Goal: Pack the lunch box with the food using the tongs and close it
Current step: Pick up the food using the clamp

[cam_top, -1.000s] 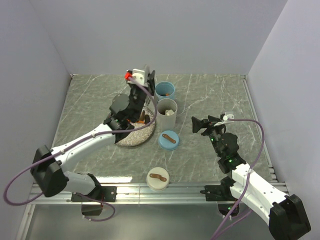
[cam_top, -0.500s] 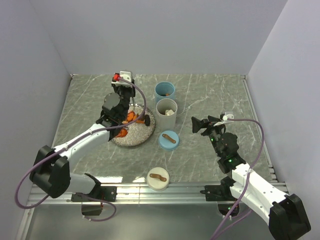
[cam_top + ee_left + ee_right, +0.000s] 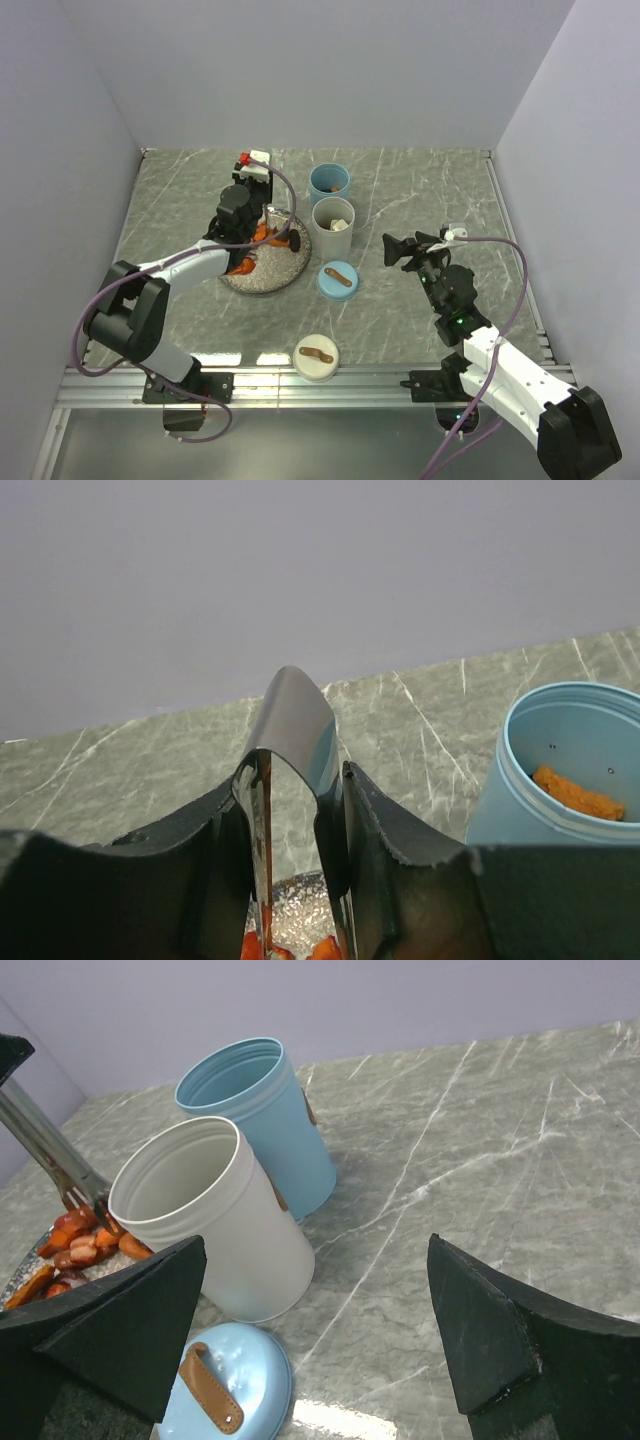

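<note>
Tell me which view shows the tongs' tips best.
Right wrist: the tongs reach down to the food. Left wrist shows only their joined end, clamped in the left end effector; from the top, the arm mostly hides them.

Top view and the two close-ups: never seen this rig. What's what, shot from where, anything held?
Two robot arms are bolted at the near edge of the table, each ending in a two-finger gripper. The wide picture comes from a fixed camera above and behind them; the close-ups come from cameras on each wrist, so the dark shapes there are its fingers. On the table: a plate of orange and red food, a blue cup holding an orange piece, a white cup, a blue lid and a white lid. The left gripper is clamped on metal tongs over the plate. The right gripper is open and holds nothing.
</note>
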`<state>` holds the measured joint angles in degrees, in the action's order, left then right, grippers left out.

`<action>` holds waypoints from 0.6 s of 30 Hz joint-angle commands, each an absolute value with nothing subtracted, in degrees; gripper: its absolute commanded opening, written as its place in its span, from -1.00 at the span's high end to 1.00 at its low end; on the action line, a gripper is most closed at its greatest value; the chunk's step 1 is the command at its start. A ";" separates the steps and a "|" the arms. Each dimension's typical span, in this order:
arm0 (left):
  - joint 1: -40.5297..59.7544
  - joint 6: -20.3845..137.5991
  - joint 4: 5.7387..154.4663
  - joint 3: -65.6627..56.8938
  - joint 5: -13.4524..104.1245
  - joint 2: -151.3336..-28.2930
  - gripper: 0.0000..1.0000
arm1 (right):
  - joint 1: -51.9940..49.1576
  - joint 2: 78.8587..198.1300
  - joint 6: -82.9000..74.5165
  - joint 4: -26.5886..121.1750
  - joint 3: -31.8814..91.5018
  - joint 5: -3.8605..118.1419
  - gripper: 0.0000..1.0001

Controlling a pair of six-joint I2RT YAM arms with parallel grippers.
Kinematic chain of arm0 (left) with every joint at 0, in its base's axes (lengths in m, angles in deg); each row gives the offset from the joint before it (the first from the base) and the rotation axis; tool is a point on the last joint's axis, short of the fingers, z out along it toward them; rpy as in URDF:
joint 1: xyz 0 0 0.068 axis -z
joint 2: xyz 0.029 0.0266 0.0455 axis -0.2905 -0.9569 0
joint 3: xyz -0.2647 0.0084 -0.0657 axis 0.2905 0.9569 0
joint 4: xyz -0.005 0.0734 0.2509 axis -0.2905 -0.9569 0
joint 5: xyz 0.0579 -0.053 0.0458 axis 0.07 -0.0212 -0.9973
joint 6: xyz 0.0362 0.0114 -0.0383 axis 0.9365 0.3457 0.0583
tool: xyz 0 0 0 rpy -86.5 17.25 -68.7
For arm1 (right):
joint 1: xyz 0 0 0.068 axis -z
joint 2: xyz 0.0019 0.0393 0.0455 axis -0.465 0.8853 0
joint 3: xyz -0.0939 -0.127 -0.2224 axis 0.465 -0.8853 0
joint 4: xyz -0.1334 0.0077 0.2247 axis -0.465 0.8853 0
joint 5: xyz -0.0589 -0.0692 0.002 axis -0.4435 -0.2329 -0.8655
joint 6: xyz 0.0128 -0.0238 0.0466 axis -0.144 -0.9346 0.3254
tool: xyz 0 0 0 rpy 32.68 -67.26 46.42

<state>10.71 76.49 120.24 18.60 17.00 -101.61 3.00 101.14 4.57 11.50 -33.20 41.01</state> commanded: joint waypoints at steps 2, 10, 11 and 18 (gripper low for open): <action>9.74 74.41 125.02 18.74 19.67 -102.47 0.18 | 3.36 101.18 4.29 9.43 -31.85 40.89 -0.96; 9.66 73.18 124.67 19.71 21.34 -103.79 0.32 | 3.36 101.18 4.29 9.43 -31.85 40.89 -0.96; 9.57 73.18 124.58 19.71 21.43 -103.88 0.35 | 3.36 101.18 4.37 9.43 -31.94 40.89 -0.96; 9.66 72.39 123.62 19.80 21.52 -101.60 0.66 | 3.36 101.10 4.29 9.43 -32.02 40.80 -0.96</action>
